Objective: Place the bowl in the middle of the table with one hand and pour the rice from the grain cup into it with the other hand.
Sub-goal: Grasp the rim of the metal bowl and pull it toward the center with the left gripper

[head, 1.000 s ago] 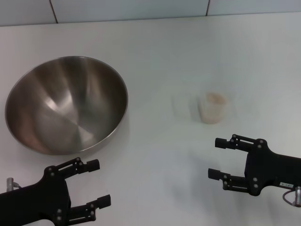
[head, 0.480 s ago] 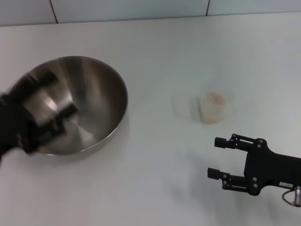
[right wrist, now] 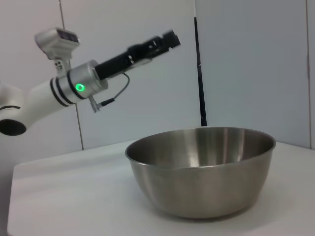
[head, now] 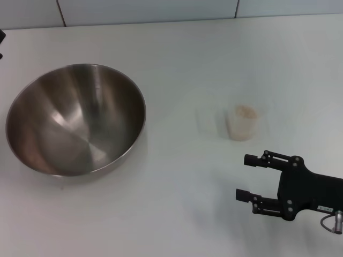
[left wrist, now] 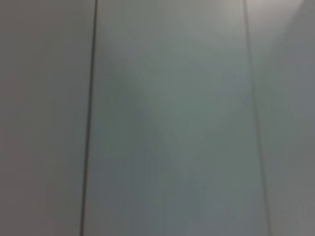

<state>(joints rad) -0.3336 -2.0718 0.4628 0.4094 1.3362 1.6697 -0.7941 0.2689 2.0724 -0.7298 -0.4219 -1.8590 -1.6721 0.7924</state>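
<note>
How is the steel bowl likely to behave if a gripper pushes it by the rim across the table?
The bowl looks rigid, so it should move as one piece. Its rounded underside, seen in the right wrist view, suggests it may rock or tip. On the smooth table it probably slides easily.

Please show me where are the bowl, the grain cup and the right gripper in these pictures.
the bowl (head: 75,120): head view, on its shiny inner surface.
the grain cup (head: 242,124): head view, on its clear side wall.
the right gripper (head: 248,177): head view, midway between its open fingertips.
</note>
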